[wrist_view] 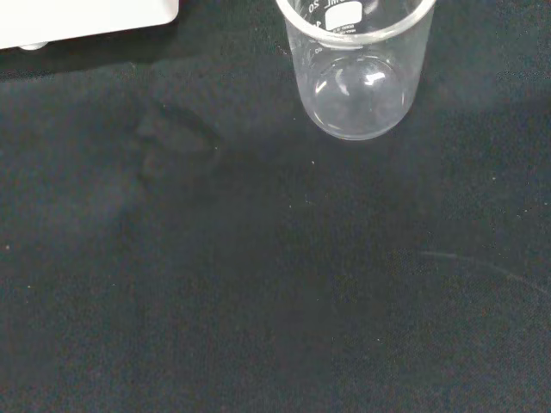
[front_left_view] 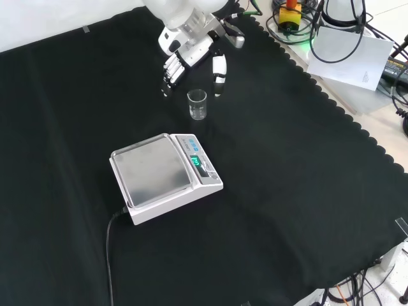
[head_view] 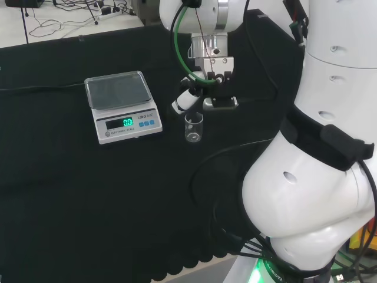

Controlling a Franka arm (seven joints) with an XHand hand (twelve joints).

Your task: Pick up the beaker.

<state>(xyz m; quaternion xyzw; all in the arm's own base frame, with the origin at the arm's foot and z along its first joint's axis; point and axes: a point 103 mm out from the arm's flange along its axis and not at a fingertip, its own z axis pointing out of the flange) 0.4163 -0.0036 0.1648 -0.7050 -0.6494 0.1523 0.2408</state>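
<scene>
Fingers: straight and spread (front_left_view: 171,73), thumb (front_left_view: 218,71) set apart from them, holding nothing.
Hand: the hand (front_left_view: 191,57) hangs above the cloth, just beyond the beaker in the front view (fingers to its left, thumb to its right); in the head view the hand (head_view: 203,88) sits just above the beaker.
Beaker: a small clear beaker (front_left_view: 197,104) stands upright on the cloth, apart from the hand; it looks empty (wrist_view: 357,64).
Scale: a white scale (front_left_view: 164,176) stands nearer than the beaker in the front view, left of it in the head view (head_view: 121,106), display lit.
Cloth: black cloth (front_left_view: 299,191) covers the bench.
</scene>
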